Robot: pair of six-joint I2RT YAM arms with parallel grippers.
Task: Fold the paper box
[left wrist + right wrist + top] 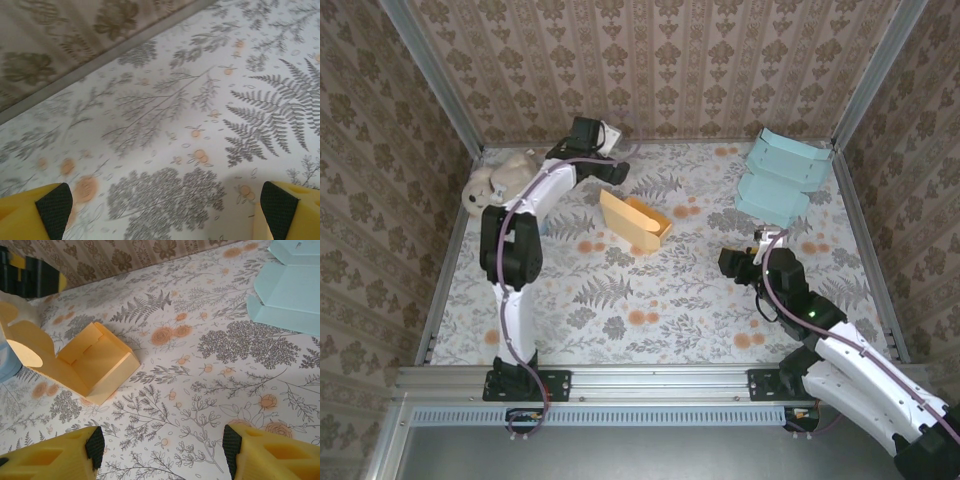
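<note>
The orange paper box (pixel 635 222) lies partly folded in the middle of the table, its walls up and a flap with rounded cut-outs standing at its left end (pixel 95 362). My left gripper (pixel 617 168) hovers just behind the box near the back wall, open with bare tablecloth between its fingers (pixel 167 210). My right gripper (pixel 735 263) stands to the right of the box and nearer the front, also open and holding nothing (pixel 163 447). The box sits ahead of it and to the left, apart from both fingertips.
A flat light blue paper box (pixel 782 175) lies at the back right (pixel 290 290). A beige plush toy (pixel 500 180) sits at the back left by the left arm. Patterned walls and metal rails enclose the table (pixel 650 300).
</note>
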